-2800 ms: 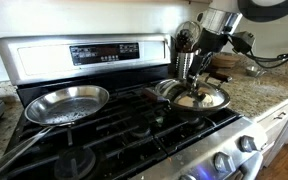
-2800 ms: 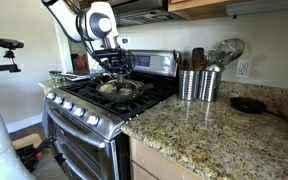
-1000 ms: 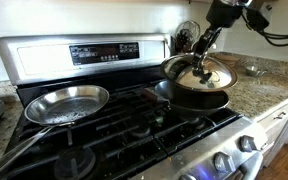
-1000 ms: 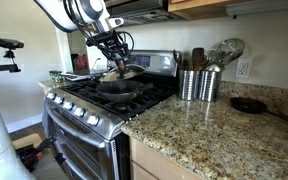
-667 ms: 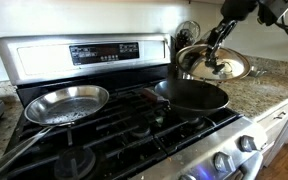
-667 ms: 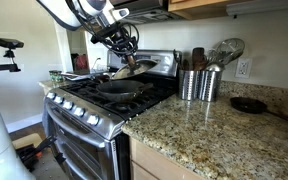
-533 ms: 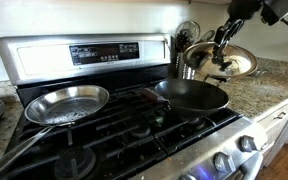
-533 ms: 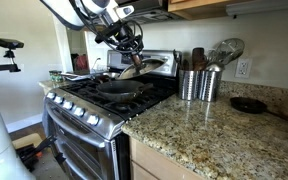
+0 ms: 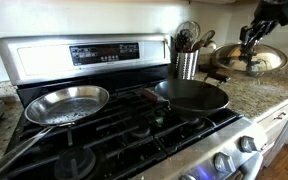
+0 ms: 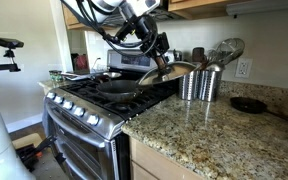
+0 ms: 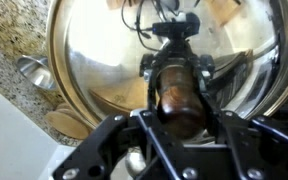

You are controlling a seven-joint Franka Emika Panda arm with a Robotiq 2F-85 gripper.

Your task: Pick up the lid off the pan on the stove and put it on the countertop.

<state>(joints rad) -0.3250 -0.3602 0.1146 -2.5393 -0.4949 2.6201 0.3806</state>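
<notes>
STOVE TO COUNTER: A shiny silver skillet (image 9: 72, 102) sat unused on the grates of the stove (image 9: 94, 52), at nine o'clock from the dark pan (image 9: 191, 95), which lay uncovered on its burner. At about two o'clock from that pan, beyond the utensil canister (image 9: 187, 63), the gripper (image 9: 251, 47) held the lid (image 9: 246, 60) in the air above the countertop (image 9: 269, 88), high enough that the metal rim touched nothing.

In the wrist view the jaws were clenched on the knob (image 11: 179, 95) at the lid's centre, closing on it from either side, with the polished steel spreading out beneath. A grip at the centre kept the disc roughly balanced.

In an exterior view the lid (image 10: 169, 72) seemed to hang tilted, low edge toward the stove, though the picture was too small to be sure.

By these pictures the lid was off the pan and not yet set down. What remained was to reach bare granite away from the utensil canister and the small black pan (image 10: 249, 104), lower the lid flat and let go.
</notes>
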